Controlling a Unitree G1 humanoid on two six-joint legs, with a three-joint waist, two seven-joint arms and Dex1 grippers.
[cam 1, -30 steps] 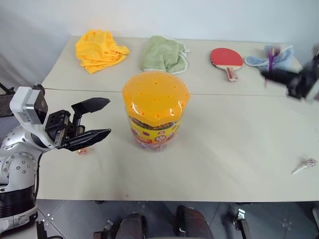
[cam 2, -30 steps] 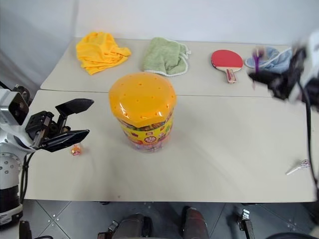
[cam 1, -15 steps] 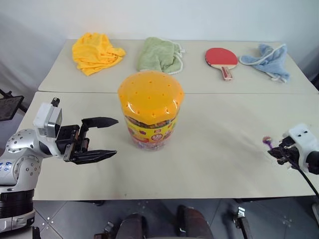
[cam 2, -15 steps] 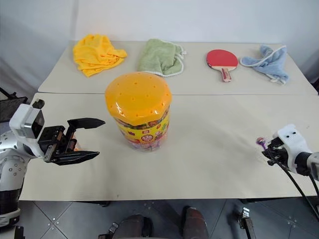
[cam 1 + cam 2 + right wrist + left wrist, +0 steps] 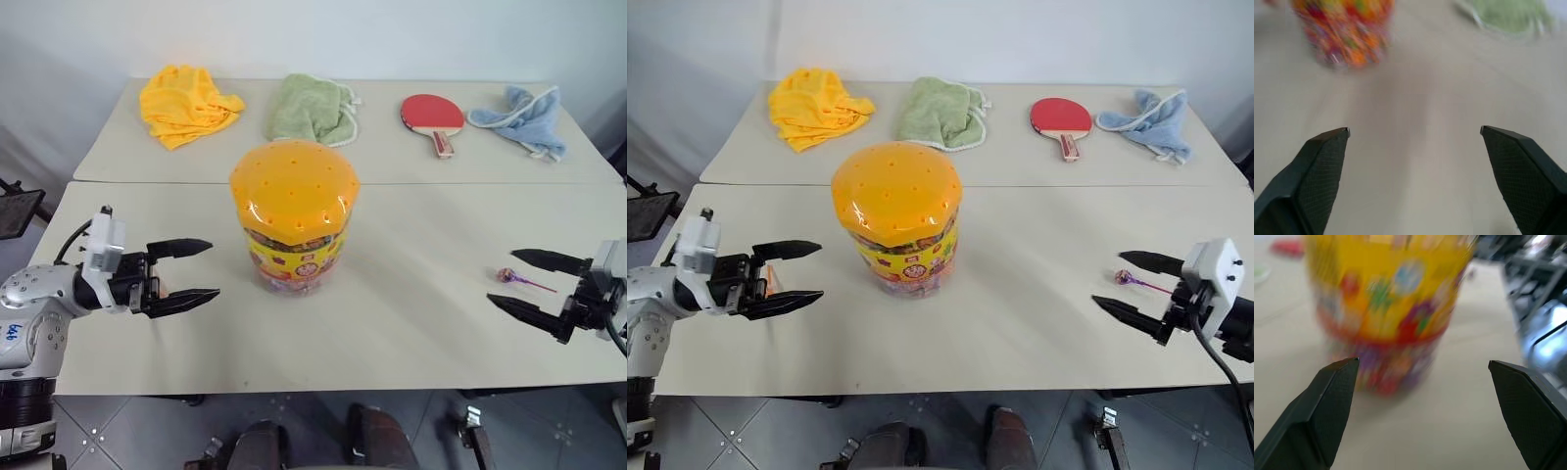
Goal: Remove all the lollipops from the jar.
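Note:
The jar [image 5: 294,215], a clear tub with a domed orange lid and a yellow-red label, stands upright mid-table; it also fills the left wrist view as the jar [image 5: 1386,308]. My left gripper [image 5: 214,268] hovers open just left of it, apart from it and holding nothing. A small orange candy [image 5: 770,281] lies partly hidden behind that gripper's fingers. At the right, a purple lollipop [image 5: 506,275] lies on the table, its stick pointing right. My right gripper [image 5: 500,277] is open, one finger on either side of the lollipop, not gripping it.
Along the far table lie a yellow cloth [image 5: 186,101], a green cloth [image 5: 312,108], a red paddle [image 5: 431,116] and a blue cloth [image 5: 524,116]. A seam [image 5: 470,183] runs between the two tables. The front edge is close below both grippers.
My right gripper came down from high at the back right with the purple lollipop, then opened, leaving it on the table. My left gripper sank lower, still open.

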